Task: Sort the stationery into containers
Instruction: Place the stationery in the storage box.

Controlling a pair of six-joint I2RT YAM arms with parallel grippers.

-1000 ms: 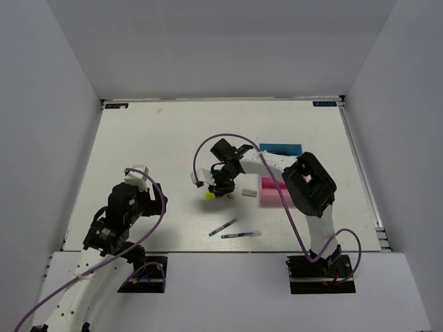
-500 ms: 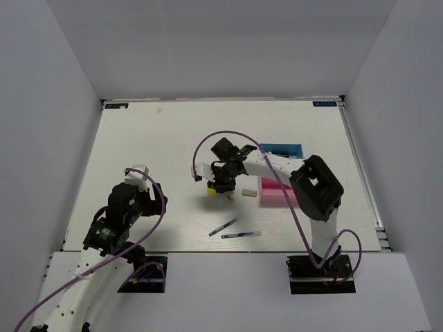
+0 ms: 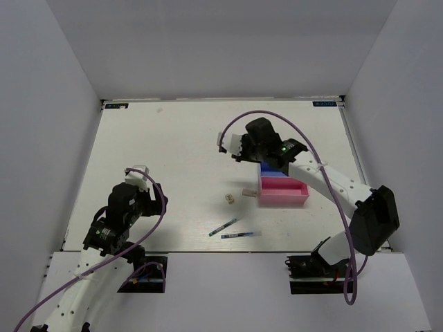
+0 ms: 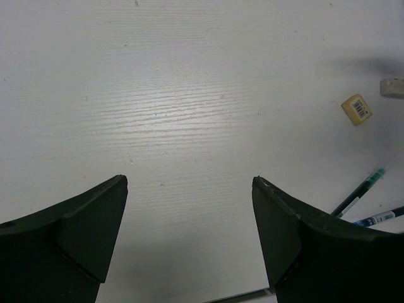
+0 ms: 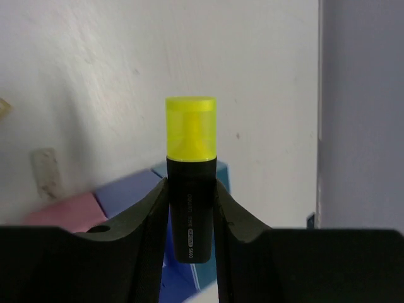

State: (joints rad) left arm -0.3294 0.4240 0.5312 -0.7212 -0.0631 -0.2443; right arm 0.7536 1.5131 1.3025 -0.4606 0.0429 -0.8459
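My right gripper (image 3: 250, 147) is shut on the yellow highlighter (image 5: 190, 183), black body between the fingers and yellow cap pointing out, held in the air over the far end of the organiser. The pink bin (image 3: 284, 191) and the darker blue bin (image 3: 272, 168) show; the arm hides the light blue bin from above. In the right wrist view the pink bin (image 5: 63, 211), the darker blue bin (image 5: 126, 192) and the light blue bin (image 5: 222, 172) lie below the highlighter. Two erasers (image 3: 229, 198) (image 3: 249, 192) and two pens (image 3: 223, 227) (image 3: 241, 234) lie on the table. My left gripper (image 4: 189, 183) is open and empty.
White walls close in the table (image 3: 173, 138) on three sides. In the left wrist view the erasers (image 4: 356, 108) (image 4: 392, 87) lie at the upper right, and the greenish pen (image 4: 363, 192) and blue pen (image 4: 382, 216) at the lower right. Purple and green highlighters are not in view.
My right gripper has lifted the yellow highlighter from the table near the erasers and carried it right and back, over the organiser. The left arm has not moved.
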